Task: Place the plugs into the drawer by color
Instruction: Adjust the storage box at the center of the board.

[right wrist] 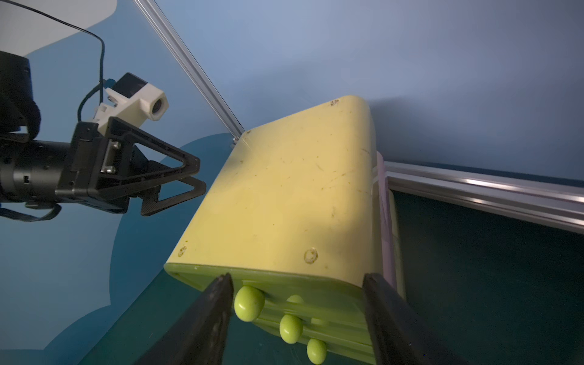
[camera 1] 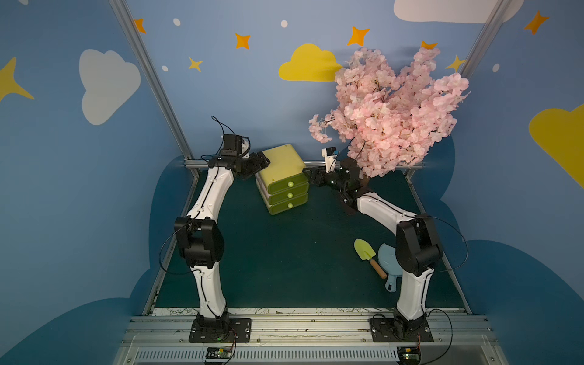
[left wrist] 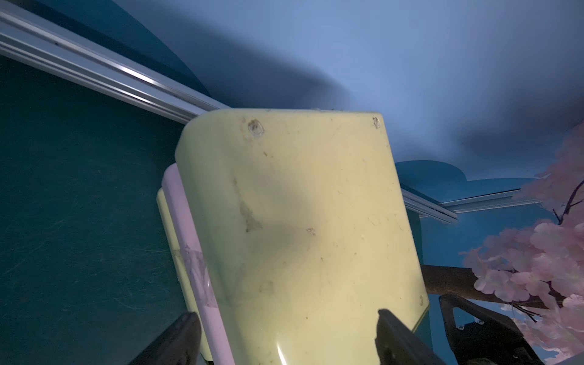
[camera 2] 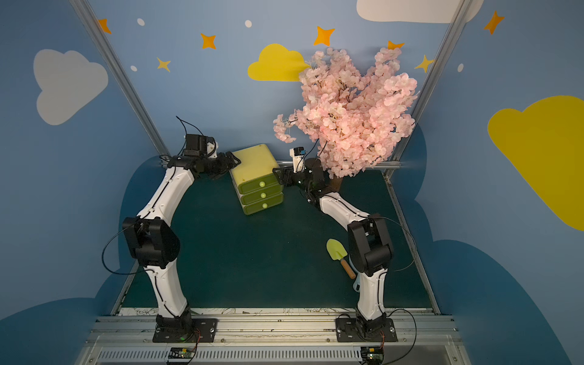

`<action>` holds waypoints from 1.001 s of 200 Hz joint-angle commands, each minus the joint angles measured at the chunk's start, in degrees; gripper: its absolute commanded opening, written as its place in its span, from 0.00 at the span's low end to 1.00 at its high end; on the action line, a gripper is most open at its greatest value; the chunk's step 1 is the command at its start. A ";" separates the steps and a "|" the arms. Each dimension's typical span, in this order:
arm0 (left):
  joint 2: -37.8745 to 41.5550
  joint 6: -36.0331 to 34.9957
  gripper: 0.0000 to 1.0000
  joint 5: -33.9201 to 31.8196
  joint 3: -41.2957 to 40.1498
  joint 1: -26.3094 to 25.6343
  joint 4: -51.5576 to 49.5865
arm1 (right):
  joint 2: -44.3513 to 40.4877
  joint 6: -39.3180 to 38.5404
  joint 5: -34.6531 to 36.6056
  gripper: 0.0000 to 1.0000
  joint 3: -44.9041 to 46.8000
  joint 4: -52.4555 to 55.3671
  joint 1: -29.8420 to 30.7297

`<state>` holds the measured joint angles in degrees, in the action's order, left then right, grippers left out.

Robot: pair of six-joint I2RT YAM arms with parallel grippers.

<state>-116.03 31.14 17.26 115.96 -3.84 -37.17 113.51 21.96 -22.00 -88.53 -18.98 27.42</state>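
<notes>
right wrist view: right gripper (right wrist: 297, 278) apart at drawer (right wrist: 284, 196) front, top knob (right wrist: 249, 303) off centre between jaws, toward lower left. left gripper (right wrist: 200, 178) apart, seemingly clear.

Overhead stereo pair; wrist views near drawer (left wrist: 300, 221)

**Reaching Inward, Jaws Apart**

Bends the left arm (camera 1: 205, 196) and the right arm (camera 1: 379, 207) at raised elbows, forearms leaning inward. Points the left gripper (camera 1: 261, 161) rightward, fingers (left wrist: 181, 336) parted. Points the right gripper (camera 1: 308, 176) leftward, fingers (right wrist: 215, 311) spread wide.
</notes>
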 commanded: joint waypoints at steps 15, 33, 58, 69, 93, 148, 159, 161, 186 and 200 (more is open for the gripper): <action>-2.63 0.35 0.88 3.04 1.93 0.32 -1.15 | 3.19 0.14 -2.55 0.72 -3.92 2.17 -0.52; -3.80 0.40 0.88 3.65 2.25 0.29 -1.15 | 4.73 0.72 -4.28 0.72 -5.57 2.31 -0.33; -5.08 0.71 0.87 5.12 2.61 0.01 -0.99 | 5.11 0.93 -5.72 0.72 -6.04 2.30 0.42; -5.54 0.93 0.87 5.87 2.60 -0.14 -0.74 | 4.94 0.73 -6.01 0.72 -5.91 2.62 0.85; -5.88 1.14 0.86 6.86 2.48 -0.38 -0.47 | 3.80 1.12 -6.47 0.71 -4.37 2.06 1.73; -4.97 1.55 0.87 8.93 2.98 -0.71 -0.26 | 0.63 2.22 -6.74 0.69 0.25 1.11 3.69; -4.74 1.42 0.87 9.28 2.80 -0.93 -0.36 | -0.18 2.77 -6.74 0.68 1.70 0.26 3.99; -4.71 1.46 0.87 9.35 2.69 -0.91 -0.41 | -0.34 2.81 -6.74 0.68 1.87 0.17 4.08; -4.05 1.10 0.87 8.77 2.03 -1.53 -1.07 | -2.41 2.67 -6.41 0.67 4.28 0.10 5.26; -3.55 1.12 0.87 8.58 1.23 -1.74 -1.06 | -3.32 2.61 -6.38 0.66 5.27 0.34 5.86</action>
<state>-120.44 32.42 22.22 117.34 -3.75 -37.71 113.67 23.64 -23.79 -84.75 -18.74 29.32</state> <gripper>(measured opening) 0.871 0.669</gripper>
